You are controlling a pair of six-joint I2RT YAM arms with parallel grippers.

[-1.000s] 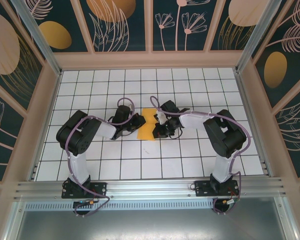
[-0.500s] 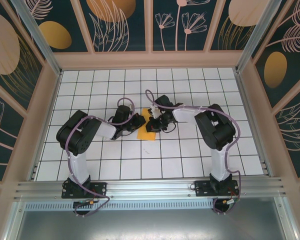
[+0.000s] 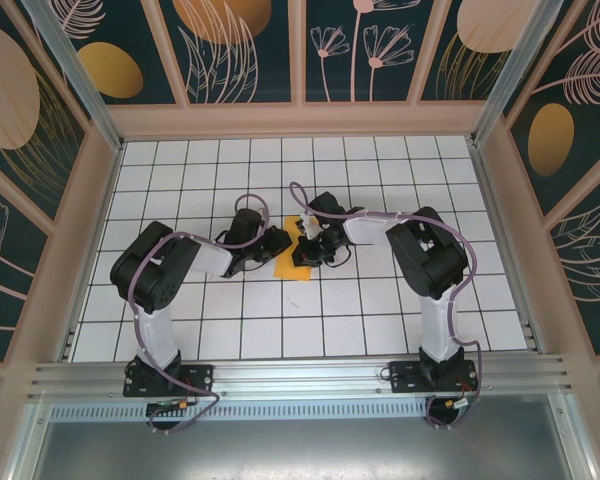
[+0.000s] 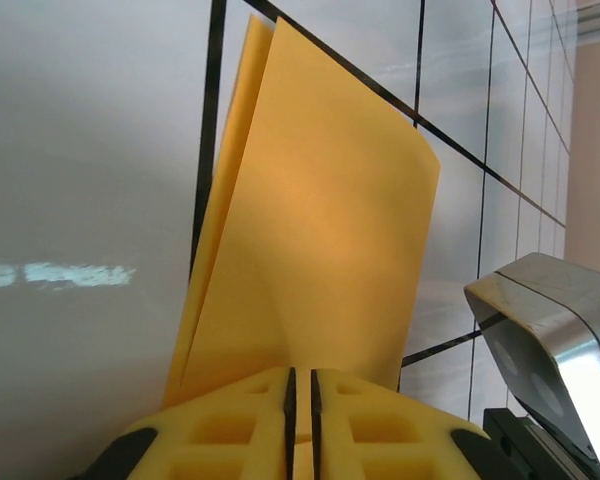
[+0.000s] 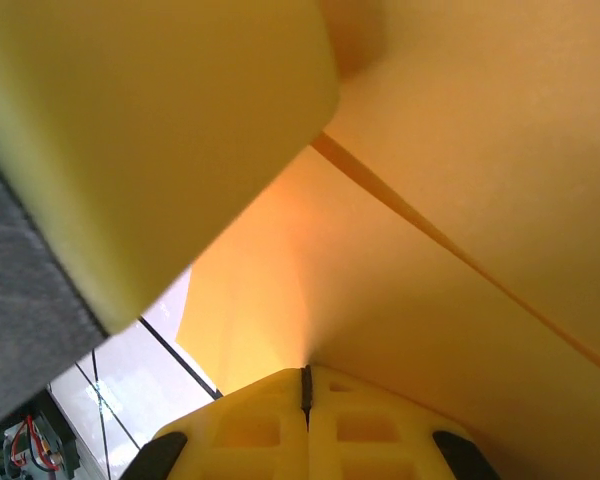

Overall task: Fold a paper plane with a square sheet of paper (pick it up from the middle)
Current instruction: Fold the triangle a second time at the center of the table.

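One folded square sheet of paper (image 4: pixel 320 200): left end effector (image 4: pixel 300 376) is slightly open at it, right end effector (image 5: pixel 305 372) pinches it.

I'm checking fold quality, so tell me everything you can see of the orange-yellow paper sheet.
The paper sheet is thin, plain orange-yellow and unmarked. It is folded into two layers that splay apart along one side, with a straight crease showing in the right wrist view. It sits over the middle of the gridded table. The right gripper pinches an edge, jaws closed on it; the left gripper is slightly open at the paper.
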